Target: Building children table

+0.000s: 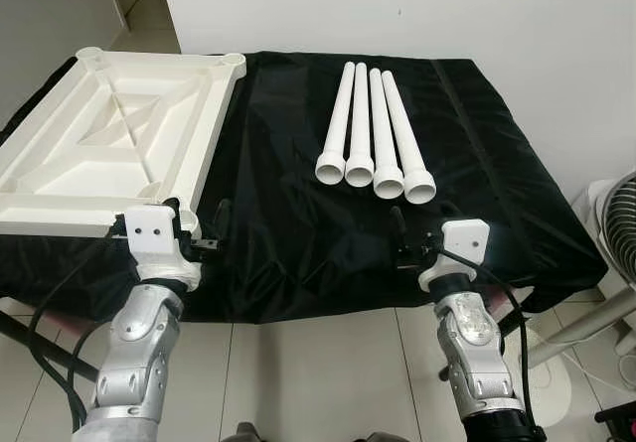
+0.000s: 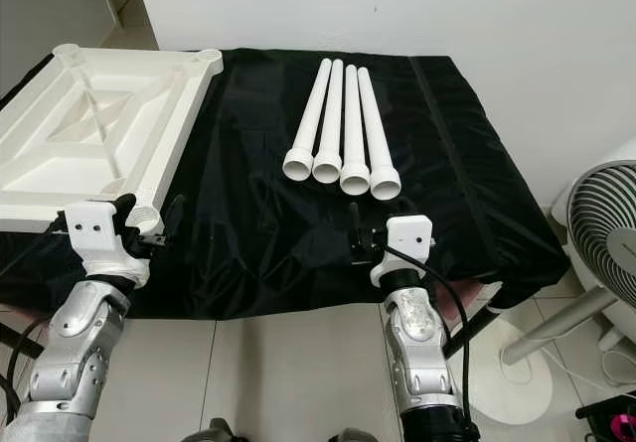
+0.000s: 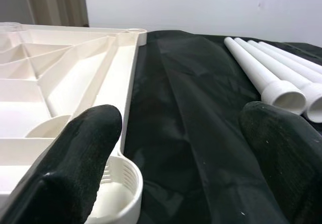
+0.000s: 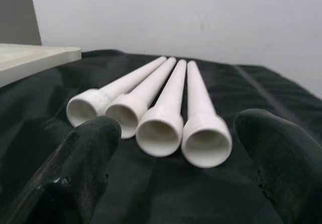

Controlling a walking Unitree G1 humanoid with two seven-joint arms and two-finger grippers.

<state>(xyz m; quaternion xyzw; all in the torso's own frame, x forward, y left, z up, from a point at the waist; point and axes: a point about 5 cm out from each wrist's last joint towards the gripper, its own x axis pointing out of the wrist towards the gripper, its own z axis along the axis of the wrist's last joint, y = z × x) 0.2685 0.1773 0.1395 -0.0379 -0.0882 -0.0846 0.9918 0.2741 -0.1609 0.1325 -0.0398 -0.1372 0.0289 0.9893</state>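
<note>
In the left eye view, a white tabletop lies upside down at the upper left of the frame, on a black cloth that covers the work surface. Four white legs lie side by side at upper centre, wide ends toward the camera. The left gripper sits at lower left by the tabletop's near corner; the right gripper sits at lower centre-right, just short of the legs. A white fan stands at the right edge.

The left wrist view shows two black fingers spread apart — one over the tabletop's round corner socket, nothing between them.

The right wrist view shows the fingers parted too — the four legs' open ends lie between and beyond them, untouched.
</note>
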